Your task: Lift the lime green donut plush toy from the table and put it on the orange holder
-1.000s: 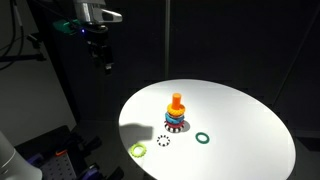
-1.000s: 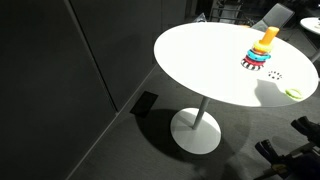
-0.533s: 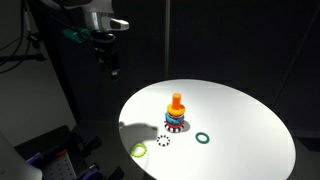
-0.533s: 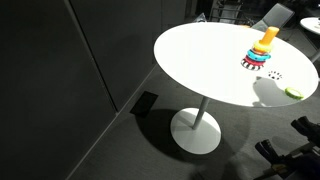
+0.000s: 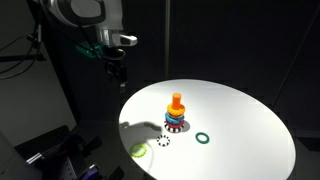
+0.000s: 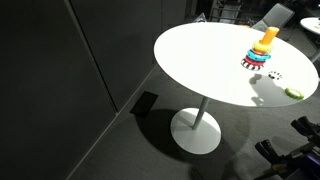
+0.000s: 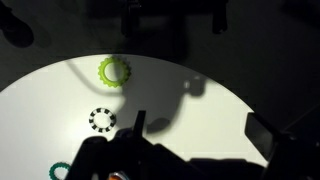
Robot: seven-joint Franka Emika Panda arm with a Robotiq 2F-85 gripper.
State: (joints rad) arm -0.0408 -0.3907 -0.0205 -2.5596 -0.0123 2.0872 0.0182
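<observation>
Wrist view | lime green ring (image 7: 114, 71) on table (image 7: 215, 135) | hand (image 5: 117, 72) aloft

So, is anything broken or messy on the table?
Nothing looks wrong. The orange peg stands straight inside its stack of rings, and the lime green ring, speckled ring and dark green ring lie flat on the table, not stacked yet.

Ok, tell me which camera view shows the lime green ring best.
The wrist view: the lime green ring appears from above, largest, its whole ring and open centre clear on the table. In both exterior views it is far smaller, near the table's edge: a tiny ring or a flat sliver.
</observation>
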